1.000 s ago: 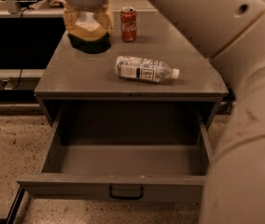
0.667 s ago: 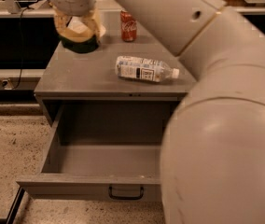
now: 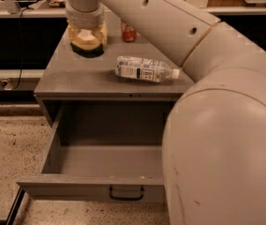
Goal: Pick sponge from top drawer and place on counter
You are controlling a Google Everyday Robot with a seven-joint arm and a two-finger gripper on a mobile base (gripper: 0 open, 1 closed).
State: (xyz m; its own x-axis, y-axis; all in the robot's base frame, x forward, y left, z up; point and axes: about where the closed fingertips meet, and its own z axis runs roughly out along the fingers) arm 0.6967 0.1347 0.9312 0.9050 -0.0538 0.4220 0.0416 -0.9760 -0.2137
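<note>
The sponge [image 3: 87,44], yellow-tan with a dark green underside, is at the back left of the counter [image 3: 77,78], held above its surface. My gripper [image 3: 87,37] comes down from above with its tan pads on either side of the sponge, shut on it. The top drawer [image 3: 91,187] is pulled fully out below the counter. Its inside shows only bare grey metal, and the dark handle [image 3: 126,193] is centred on its front panel. My arm [image 3: 217,125] fills the right side and hides the drawer's right part.
A clear water bottle [image 3: 144,69] lies on its side mid-counter, right of the sponge. A red soda can [image 3: 128,31] stands at the counter's back edge. Dark shelving runs behind the cabinet. Speckled floor lies to the left.
The gripper with the sponge has come lower over the back left of the counter. The arm has swung and now covers more of the right side.
</note>
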